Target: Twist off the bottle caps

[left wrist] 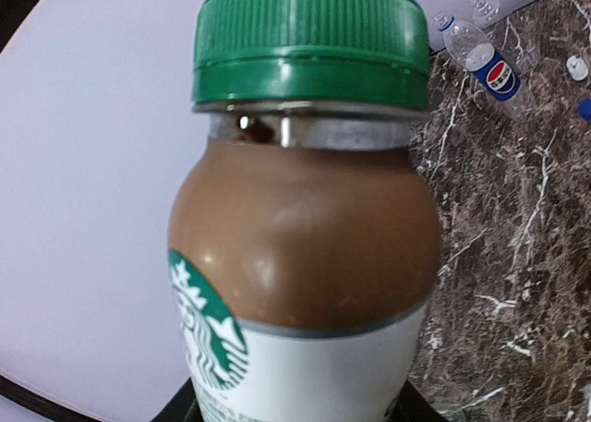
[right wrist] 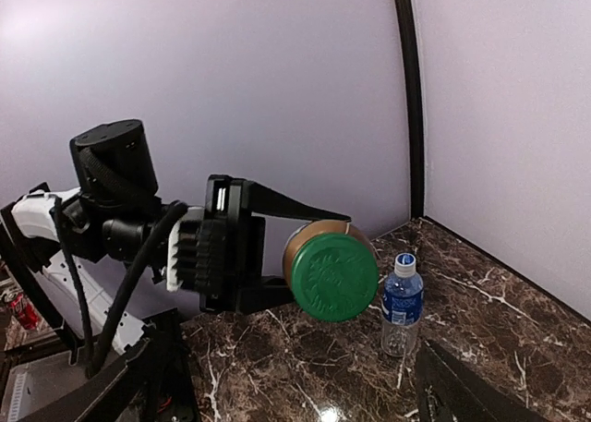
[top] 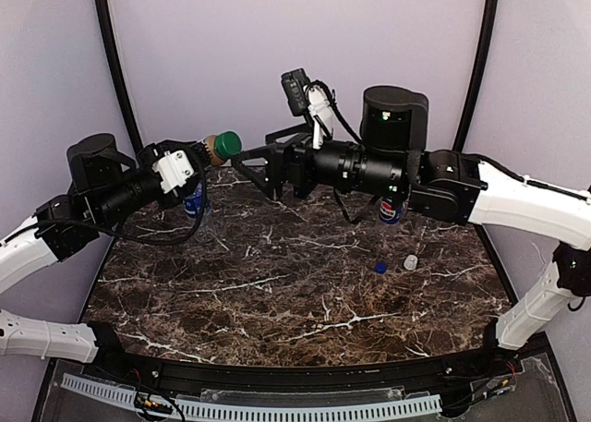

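Observation:
My left gripper (top: 205,150) is shut on the short bottle with brown contents (left wrist: 305,247) and holds it in the air above the table's back left, lying sideways. Its green cap (top: 228,144) is on and points at my right gripper (top: 251,156). That gripper is open and empty, with its fingers just to the right of the cap and apart from it. The right wrist view shows the green cap (right wrist: 334,276) face on, with the left gripper (right wrist: 222,247) behind it. The left wrist view shows the cap (left wrist: 309,43) seated on the bottle's neck.
A blue-labelled bottle (top: 194,200) with a blue cap (right wrist: 404,263) stands under the left gripper. A Pepsi bottle (top: 390,210) stands behind the right arm. A loose blue cap (top: 380,267) and a white cap (top: 410,262) lie on the marble table (top: 277,302).

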### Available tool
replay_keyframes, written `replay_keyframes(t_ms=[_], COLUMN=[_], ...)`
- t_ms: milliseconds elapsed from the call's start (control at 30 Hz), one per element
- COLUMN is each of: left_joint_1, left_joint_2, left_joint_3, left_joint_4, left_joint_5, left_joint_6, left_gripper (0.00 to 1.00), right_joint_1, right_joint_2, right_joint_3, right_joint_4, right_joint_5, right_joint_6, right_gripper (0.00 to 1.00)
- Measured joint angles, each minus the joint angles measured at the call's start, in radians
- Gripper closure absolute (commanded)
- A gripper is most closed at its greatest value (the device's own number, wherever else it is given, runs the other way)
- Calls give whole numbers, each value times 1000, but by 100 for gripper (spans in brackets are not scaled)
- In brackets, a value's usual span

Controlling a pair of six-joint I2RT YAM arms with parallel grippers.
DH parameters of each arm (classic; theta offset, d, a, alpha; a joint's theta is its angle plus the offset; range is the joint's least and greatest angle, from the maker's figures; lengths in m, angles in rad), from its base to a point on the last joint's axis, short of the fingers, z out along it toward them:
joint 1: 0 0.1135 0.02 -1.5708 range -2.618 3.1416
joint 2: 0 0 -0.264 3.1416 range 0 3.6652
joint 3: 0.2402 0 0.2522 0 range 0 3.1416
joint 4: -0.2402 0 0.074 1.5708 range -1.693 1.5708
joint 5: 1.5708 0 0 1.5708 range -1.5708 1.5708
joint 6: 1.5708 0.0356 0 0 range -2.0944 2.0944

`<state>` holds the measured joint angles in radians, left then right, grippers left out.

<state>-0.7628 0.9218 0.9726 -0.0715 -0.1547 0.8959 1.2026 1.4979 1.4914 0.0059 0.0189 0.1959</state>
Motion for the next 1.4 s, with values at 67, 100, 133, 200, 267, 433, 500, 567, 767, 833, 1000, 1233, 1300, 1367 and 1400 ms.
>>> replay_keyframes(t_ms=[67,100,133,200,267,433,500,567,767,833,1000,1233,1300,1367,1400], left_joint_1=[-26,-35,-39,-43,-45,-47,-48,-48,-49,-49,-49,-49,-49,-49,-49], left_joint_2=[6,9,11,11,10,8,8,8,6,3,0,0,0,0,0], left_joint_3=[-8,-16,-24,-55,-96,-181,-185,-185,-185,-188,-196,-196,-196,-196,-196], left_joint_4=[53,85,112,179,243,330,349,378,409,415,422,423,423,423,423], left_joint_5=[-68,-95,-115,-145,-158,-159,-158,-156,-152,-149,-142,-141,-141,-141,-141], left_joint_6=[140,217,278,414,536,750,801,835,881,891,903,908,908,908,908], left_gripper=[69,69,69,69,69,70,70,71,74,74,74,74,74,74,74], right_joint_1=[-2,-6,-11,-29,-54,-92,-91,-91,-101,-112,-125,-126,-126,-126,-126], right_joint_2=[11,24,38,67,95,163,184,196,196,194,195,195,195,195,195], right_joint_3=[51,79,99,127,138,143,146,146,118,91,71,69,69,63,55], right_joint_4=[-57,-79,-92,-114,-128,-136,-134,-133,-65,-36,-23,18,23,31,38], right_joint_5=[36,51,57,55,39,-33,-66,-95,-156,-169,-185,-204,-210,-211,-212], right_joint_6=[59,88,111,155,192,255,271,286,324,343,364,381,386,388,390], right_gripper=[8,8,8,9,10,15,21,25,42,40,46,47,46,45,45])
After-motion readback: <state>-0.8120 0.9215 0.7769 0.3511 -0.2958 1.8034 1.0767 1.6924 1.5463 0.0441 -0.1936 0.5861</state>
